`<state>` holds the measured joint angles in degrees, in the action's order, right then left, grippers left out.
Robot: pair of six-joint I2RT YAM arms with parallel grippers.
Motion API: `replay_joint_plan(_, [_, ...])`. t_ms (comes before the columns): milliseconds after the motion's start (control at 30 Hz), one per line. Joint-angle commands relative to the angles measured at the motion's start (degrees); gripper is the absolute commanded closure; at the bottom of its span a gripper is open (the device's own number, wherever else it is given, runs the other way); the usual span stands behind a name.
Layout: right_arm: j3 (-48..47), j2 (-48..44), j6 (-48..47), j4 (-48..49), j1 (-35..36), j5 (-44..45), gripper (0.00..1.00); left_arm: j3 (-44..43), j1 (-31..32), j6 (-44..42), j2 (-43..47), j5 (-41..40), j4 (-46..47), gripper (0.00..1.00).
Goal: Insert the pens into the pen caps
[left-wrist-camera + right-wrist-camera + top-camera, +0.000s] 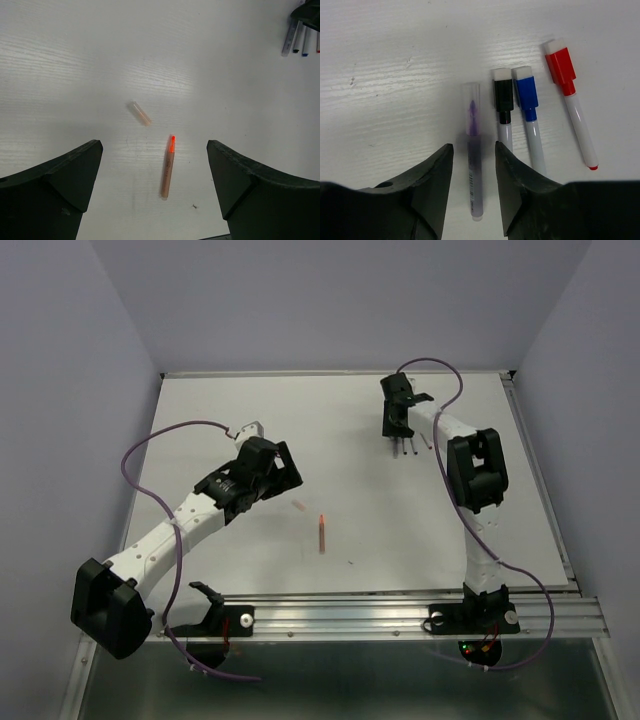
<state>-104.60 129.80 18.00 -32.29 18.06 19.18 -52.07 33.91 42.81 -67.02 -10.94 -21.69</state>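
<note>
the table [340,430] is white with a faint streaky grain. the orange pen [167,172] has a pale tan barrel and a glowing orange tip; at eleven o'clock from it the loose cap [139,113] is clear with a pink tinge. the purple pen [475,170] is greyish violet, its tip darker under clear plastic. at three o'clock from it come the black cap [503,95], blue cap [525,92] and red cap [560,67], each white-ended on a white barrel. the left gripper [154,146] and right gripper [473,146] are matte black; the cables [430,361] are purple.
</note>
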Motion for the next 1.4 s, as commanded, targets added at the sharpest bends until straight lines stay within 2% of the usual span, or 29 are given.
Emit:
replay_joint_plan(0, [-0.26, -6.66, 0.46, 0.21, -0.05, 0.24, 0.54, 0.83, -0.34, 0.08, 0.67, -0.14, 1.74, 0.01])
replay_joint_plan(67, [0.36, -9.19, 0.63, 0.21, -0.05, 0.24, 0.52, 0.92, -0.34, 0.08, 0.40, 0.30, 1.74, 0.01])
replay_joint_plan(167, [2.81, -14.21, 1.69, 0.21, -0.05, 0.16, 0.43, 0.92, -0.34, 0.43, -0.39, 0.48, 1.48, 0.01])
replay_joint_plan(200, [4.91, -15.70, 1.86, 0.30, -0.05, -0.54, 0.32, 0.92, -0.34, 0.52, -0.82, 0.48, 1.39, 0.01])
replay_joint_plan(267, [8.16, -19.13, 1.69, 0.74, -0.05, -1.86, 0.17, 0.83, -0.34, 1.22, -1.09, 0.04, 1.13, 0.01])
replay_joint_plan(300, [12.44, -22.88, 2.38, 1.52, -0.05, -2.82, 0.02, 0.83, -0.34, 1.49, -1.53, -0.13, 0.95, 0.01])
replay_joint_plan(333, [14.92, -24.92, 2.74, 1.97, 0.74, -3.18, 0.00, 0.75, -0.34, 1.84, -1.70, -0.83, 0.69, 0.01])
replay_joint_plan(467, [26.53, -33.72, 5.11, 3.03, 6.70, -1.87, 0.00, 0.31, -0.86, 4.74, -1.79, -3.03, -0.89, 0.01])
replay_joint_plan(600, [34.45, -39.87, 8.96, 3.03, 19.77, 0.25, 0.00, 1.18, -3.58, 6.94, 0.04, -4.70, -2.91, 0.01])
replay_joint_plan(667, [36.56, -40.41, 11.26, 3.11, 24.45, 0.15, 0.00, 2.32, -5.95, 6.94, 0.84, -4.01, -2.83, 0.01])
replay_joint_plan(700, [38.05, -40.33, 13.27, 2.94, 29.61, 2.16, 0.00, 3.72, -6.74, 6.85, 1.71, -2.96, -2.31, 0.01])
replay_joint_plan(833, [39.82, -38.57, 19.43, 2.67, 39.21, 5.16, 0.00, 7.07, -9.04, 6.68, 3.65, -1.54, -1.16, 0.01])
replay_joint_plan(933, [39.65, -35.32, 22.86, 2.24, 43.88, 8.84, 0.00, 8.57, -9.74, 6.76, 4.18, -1.10, -0.81, 0.01])
replay_joint_plan(1100, [37.10, -29.70, 24.54, 2.06, 47.50, 11.75, 0.02, 9.89, -10.27, 6.24, 4.27, 0.04, -0.02, 0.01])
replay_joint_plan(1233, [35.69, -25.48, 25.86, 2.58, 48.12, 13.78, 0.22, 10.94, -10.36, 6.59, 4.88, 0.83, 1.04, 0.01])
replay_joint_plan(1367, [34.73, -22.75, 24.37, 4.52, 48.12, 14.31, 0.24, 11.64, -10.44, 6.67, 5.76, 1.36, 1.74, 0.01])
